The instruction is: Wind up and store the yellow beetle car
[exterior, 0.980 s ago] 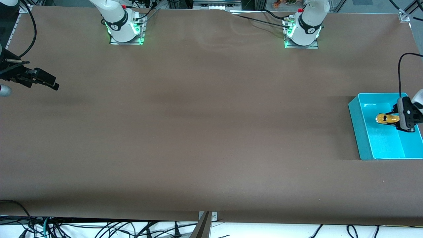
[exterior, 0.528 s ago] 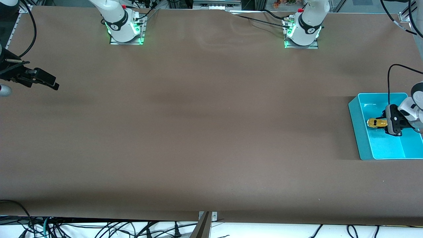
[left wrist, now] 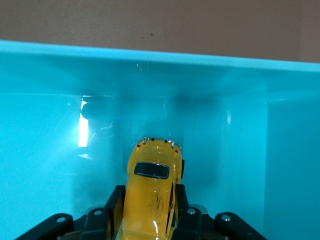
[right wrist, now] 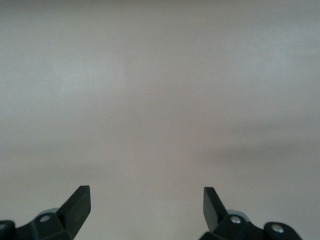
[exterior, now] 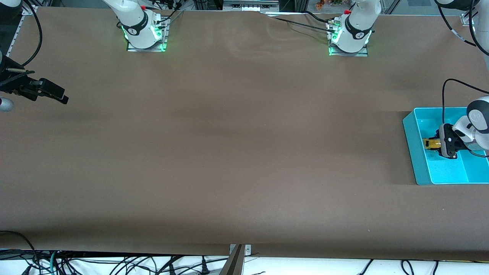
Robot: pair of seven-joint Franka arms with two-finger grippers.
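Observation:
My left gripper (exterior: 436,145) is shut on the yellow beetle car (exterior: 431,143) and holds it low inside the cyan bin (exterior: 412,152) at the left arm's end of the table. In the left wrist view the car (left wrist: 152,192) sits between my black fingers (left wrist: 114,207), its nose close to the bin's inner wall (left wrist: 150,105). I cannot tell whether the wheels touch the bin floor. My right gripper (exterior: 59,96) is open and empty and waits over the table at the right arm's end. Its fingertips (right wrist: 80,200) show over bare brown table.
The brown table (exterior: 237,145) stretches between the two arms. The bin's near rim (exterior: 443,183) lies toward the front camera. Both arm bases (exterior: 145,34) stand along the table's back edge. Cables hang below the front edge.
My left gripper has moved with the car toward the bin's wall that faces the table's middle, and lower into the bin. The right arm has not moved.

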